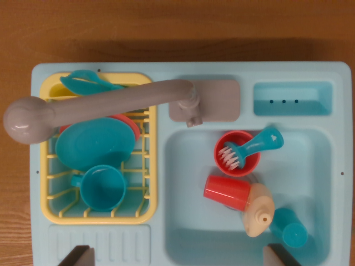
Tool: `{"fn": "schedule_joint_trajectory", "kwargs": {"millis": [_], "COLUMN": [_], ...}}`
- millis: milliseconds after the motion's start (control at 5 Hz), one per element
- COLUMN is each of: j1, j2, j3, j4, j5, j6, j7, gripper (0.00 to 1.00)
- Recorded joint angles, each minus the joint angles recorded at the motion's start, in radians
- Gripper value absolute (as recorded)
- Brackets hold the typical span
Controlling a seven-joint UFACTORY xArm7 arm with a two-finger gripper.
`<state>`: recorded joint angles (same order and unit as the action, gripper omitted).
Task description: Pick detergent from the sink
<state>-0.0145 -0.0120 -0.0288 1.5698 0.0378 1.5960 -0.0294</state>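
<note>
Two dark finger tips poke into the bottom edge of the wrist view, one at the view's left (77, 256) and one at the view's right (280, 255); our gripper (178, 256) has them spread wide apart, holding nothing and touching nothing.

We judge the detergent (241, 199) to be the bottle standing upright in the sink basin (188, 221): a cream body with a nozzle on top. Its longer side runs nearly up and down in the view. It sits above the fingers in the picture and well off to the right of their midpoint, close to the right-hand finger. So we think the coming move asks for a shift toward the view's right and forward, with little or no turn of the wrist, since the fingers already close across the bottle rather than along it.

Crowding matters: a red cup (237, 153) with a brush (252, 147) sits just beyond it, and a teal cup (289, 227) lies just beside the nozzle.
</note>
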Motion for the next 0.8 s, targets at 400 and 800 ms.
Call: {"fn": "schedule_joint_trajectory", "kwargs": {"millis": [400,800], "j1": [-0.0003,-0.0019], "j2": [0.001,0.003], "j3": [0.000,-0.002], "j4": [-0.002,-0.012], "j5": [0.0003,0.0015], "j6": [-0.002,-0.013], "j7": [0.000,-0.001], "gripper": [0.00,0.00]}}
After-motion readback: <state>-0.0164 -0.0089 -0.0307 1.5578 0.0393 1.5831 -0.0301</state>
